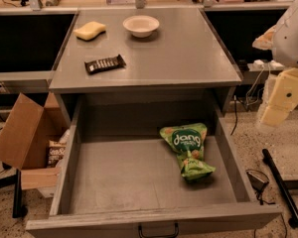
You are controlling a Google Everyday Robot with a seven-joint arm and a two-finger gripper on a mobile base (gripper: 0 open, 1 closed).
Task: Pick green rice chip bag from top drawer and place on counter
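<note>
One top drawer (pixel 129 180) stands pulled out and holds a single item: the green rice chip bag (pixel 187 150), lying on the floor near the right wall, white "dang" legible on its round logo. The worktop (pixel 188 53) above carries a bowl (pixel 141 25), sponge (pixel 90 30) and dark wrapper (pixel 105 63). The gripper (pixel 280 100) hangs right of the drawer, apart from the bag; it is open.

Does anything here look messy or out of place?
Mildly. The green rice chip bag lies crumpled and twisted in the open top drawer, right of centre. A cardboard box leans tipped, left of the drawer. The pincer hangs outside the drawer, at right.
</note>
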